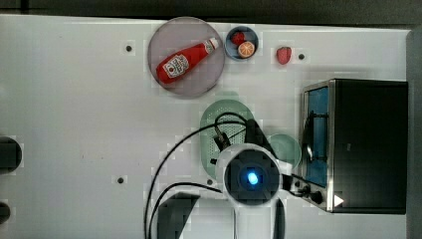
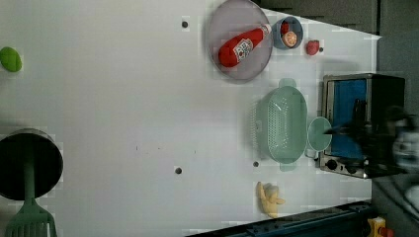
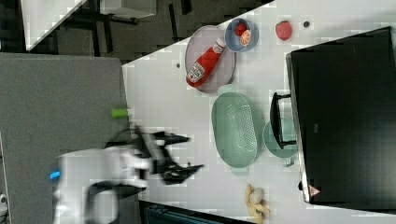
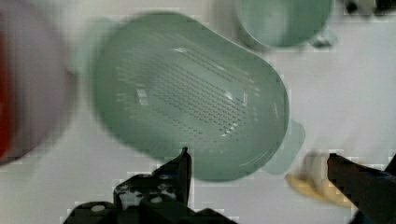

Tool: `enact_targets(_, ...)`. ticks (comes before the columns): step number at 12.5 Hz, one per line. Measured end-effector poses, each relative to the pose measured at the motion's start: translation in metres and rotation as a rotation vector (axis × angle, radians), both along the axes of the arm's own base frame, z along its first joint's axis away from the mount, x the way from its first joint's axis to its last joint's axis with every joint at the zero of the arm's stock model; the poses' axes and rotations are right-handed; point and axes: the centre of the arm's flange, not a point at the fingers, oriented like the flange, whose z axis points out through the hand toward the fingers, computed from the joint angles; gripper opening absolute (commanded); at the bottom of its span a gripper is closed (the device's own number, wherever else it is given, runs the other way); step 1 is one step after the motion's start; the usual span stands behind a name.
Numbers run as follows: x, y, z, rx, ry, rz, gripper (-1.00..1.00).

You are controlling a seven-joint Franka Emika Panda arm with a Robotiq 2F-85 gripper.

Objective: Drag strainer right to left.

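White bench (image 1: 74, 124) carries the strainer (image 4: 187, 112), which sits just beyond the tips of the end effector (image 4: 257, 161), whose fingers are spread wide and hold nothing, a mint cup (image 4: 282, 21) lying past the strainer's far rim.

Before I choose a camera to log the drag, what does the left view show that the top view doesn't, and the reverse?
Left view only: a green object at the table edge, a dark round pot, a green slotted spatula, a yellow toy. Top view only: the arm's wrist overlapping the strainer from above. Both: strainer, cup, grey plate with ketchup bottle, blue bowl, toaster oven.
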Motion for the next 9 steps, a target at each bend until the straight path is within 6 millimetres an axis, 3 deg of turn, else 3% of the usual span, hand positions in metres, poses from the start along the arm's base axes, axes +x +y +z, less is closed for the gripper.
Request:
enact_targets(1, 0.0, -0.004, -0.035, 0.004, 0.029, -0.068, 1.0)
enact_targets(3, 0.006, -0.014, -0.076, -0.013, 0.068, -0.187, 1.0)
enact_targets(5, 0.021, -0.014, -0.097, -0.031, 0.017, -0.261, 1.0)
enact_targets(9, 0.05, 0.007, -0.149, -0.04, -0.062, -0.278, 1.0)
